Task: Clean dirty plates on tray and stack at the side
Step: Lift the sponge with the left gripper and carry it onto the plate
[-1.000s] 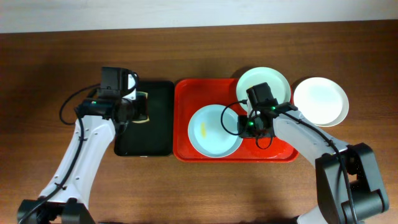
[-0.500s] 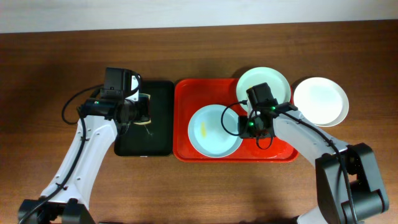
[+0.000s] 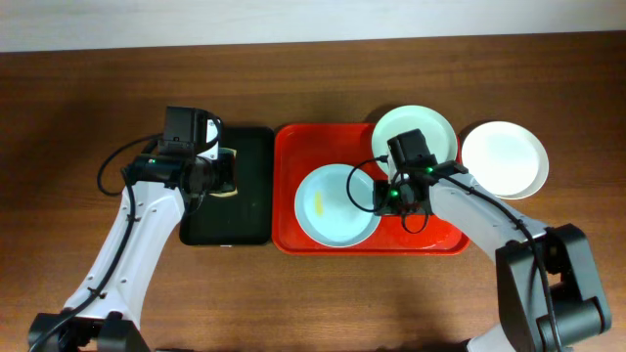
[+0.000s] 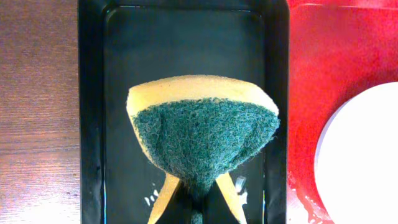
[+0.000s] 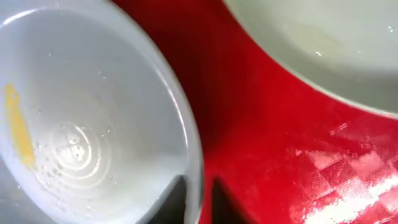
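Observation:
A pale blue plate (image 3: 333, 207) with a yellow smear (image 5: 17, 134) lies in the red tray (image 3: 289, 147). My right gripper (image 3: 384, 196) is shut on this plate's right rim, one finger inside and one outside (image 5: 199, 190). A mint plate (image 3: 419, 125) rests on the tray's far right corner; it also shows in the right wrist view (image 5: 323, 43). A white plate (image 3: 504, 159) lies on the table to the right of the tray. My left gripper (image 3: 217, 174) is shut on a yellow and green sponge (image 4: 202, 134), held over the black tray (image 4: 180, 50).
The black tray (image 3: 249, 210) lies directly left of the red tray, their edges nearly touching. The brown wooden table (image 3: 293, 293) extends in front of both trays. A pale wall edge runs along the back of the table.
My left arm has shifted slightly to the right with the sponge over the black tray. My right gripper and the plates have not moved.

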